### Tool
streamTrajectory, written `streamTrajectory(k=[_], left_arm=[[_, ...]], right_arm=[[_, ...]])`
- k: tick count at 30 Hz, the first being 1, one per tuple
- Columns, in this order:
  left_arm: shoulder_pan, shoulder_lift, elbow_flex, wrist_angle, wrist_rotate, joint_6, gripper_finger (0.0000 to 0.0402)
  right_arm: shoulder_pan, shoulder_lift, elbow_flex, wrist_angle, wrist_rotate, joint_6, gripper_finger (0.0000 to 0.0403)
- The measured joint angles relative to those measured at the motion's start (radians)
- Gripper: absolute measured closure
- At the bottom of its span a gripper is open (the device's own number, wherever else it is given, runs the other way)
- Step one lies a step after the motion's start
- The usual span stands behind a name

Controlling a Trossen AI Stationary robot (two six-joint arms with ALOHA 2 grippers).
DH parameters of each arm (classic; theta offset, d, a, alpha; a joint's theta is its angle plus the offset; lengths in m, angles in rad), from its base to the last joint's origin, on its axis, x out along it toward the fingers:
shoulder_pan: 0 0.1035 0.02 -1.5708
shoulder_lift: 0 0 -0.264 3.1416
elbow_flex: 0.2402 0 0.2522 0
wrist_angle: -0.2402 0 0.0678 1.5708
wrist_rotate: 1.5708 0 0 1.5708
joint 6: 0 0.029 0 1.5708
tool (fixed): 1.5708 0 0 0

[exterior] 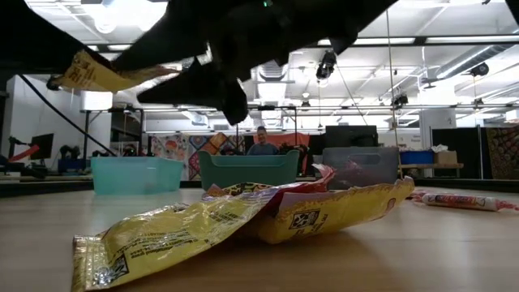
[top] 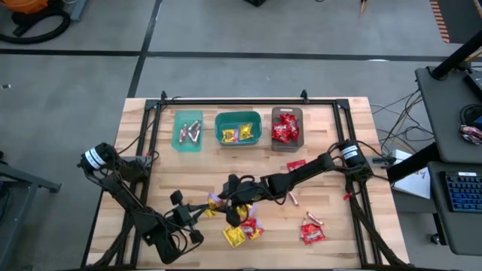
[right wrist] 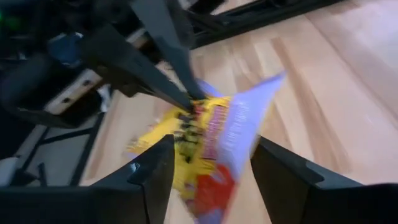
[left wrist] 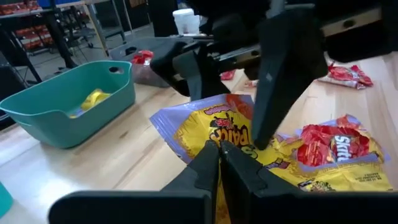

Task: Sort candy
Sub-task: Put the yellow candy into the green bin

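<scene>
Your bench (top: pixel 331 150) carries three far bins; loose candy lies near-centre. You're mid-handover: the left tool (left wrist: pixel 219 163) is clamped on a yellow packet (left wrist: pixel 214 134) held above the bench, and the right tool (right wrist: pixel 208 158), fingers apart, straddles it. Next, probably close right, release left.

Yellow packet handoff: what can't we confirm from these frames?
- Right wrist view: yellow packet is motion-blurred, print unreadable; right gripper fingers stand open either side, contact unclear.
- High view: the packet shows between the grippers; left gripper too small to judge grip.
- Low view: dark arms fill the top, grippers indistinguishable.
- Left wrist view: left gripper shut on the packet; its lower edge hidden behind the fingers.
</scene>
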Motion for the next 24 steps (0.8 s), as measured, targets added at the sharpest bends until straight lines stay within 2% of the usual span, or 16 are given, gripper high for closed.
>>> streamTrajectory(k=[4,9,15,20,24], left_arm=[[0.003,0.0,0.004,0.0,0.0,0.002,0.0401],[0.003,0.0,0.005,0.001,-0.002,-0.007,0.0401],[0.003,-0.003,0.005,0.001,0.012,-0.021,0.0373],[0.003,-0.036,0.005,-0.022,0.041,-0.024,0.0327],[0.005,-0.077,0.005,-0.048,0.065,-0.025,0.0309]], right_arm=[[0.0,-0.002,0.007,0.004,-0.01,-0.022,0.0255],[0.0,-0.002,0.006,0.004,-0.011,-0.067,0.0374],[-0.006,-0.014,0.005,-0.046,-0.017,-0.08,0.0393],[-0.036,-0.074,0.005,-0.2,-0.015,-0.093,0.0393],[-0.085,-0.151,0.005,-0.372,0.009,-0.152,0.0394]])
